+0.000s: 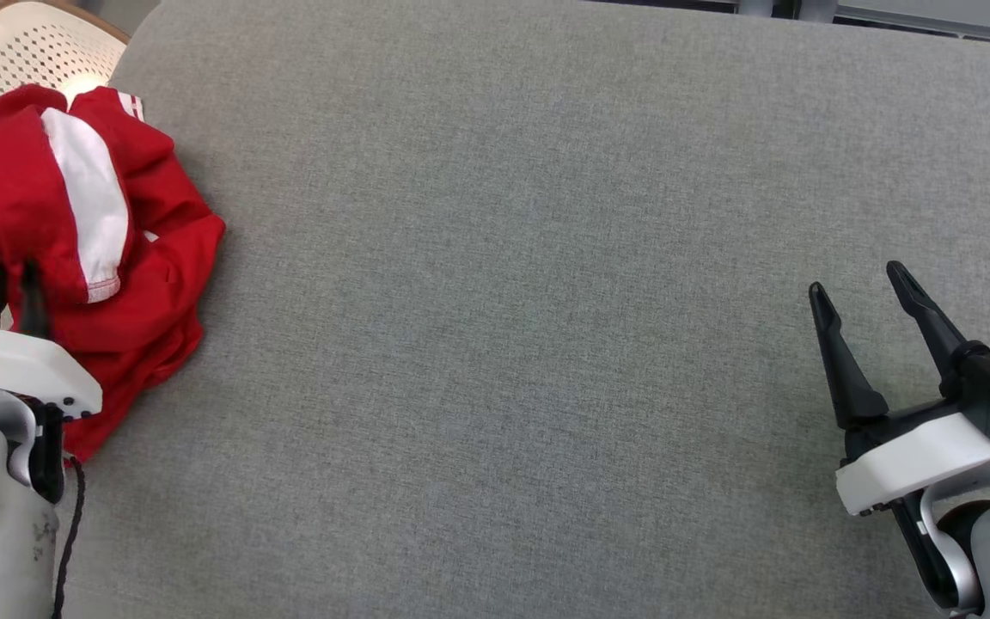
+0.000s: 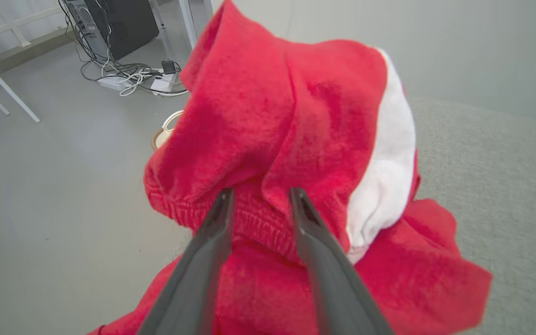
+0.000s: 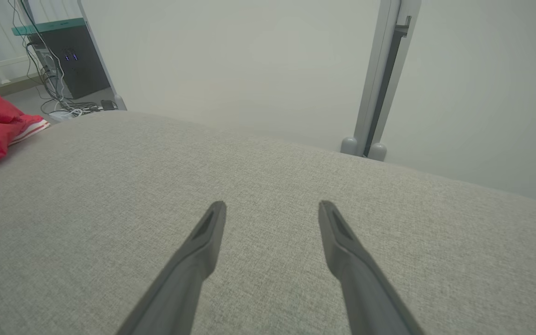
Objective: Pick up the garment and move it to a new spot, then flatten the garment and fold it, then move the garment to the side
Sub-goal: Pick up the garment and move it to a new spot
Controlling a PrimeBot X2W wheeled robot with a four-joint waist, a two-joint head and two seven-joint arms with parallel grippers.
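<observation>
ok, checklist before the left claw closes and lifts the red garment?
1. Left claw lined up on the garment: ok, its fingers straddle the gathered red hem.
2. Grip closed on cloth: not ok, jaws stand apart.
3. Layers between the fingers: cannot tell, the cloth is bunched.
4. Right claw out of the way: ok, open over the grey surface, far from the garment.
5. New spot free: ok, the middle of the grey surface is bare.
6. Garment free of the white basket: cannot tell, its far side lies right by it.
</observation>
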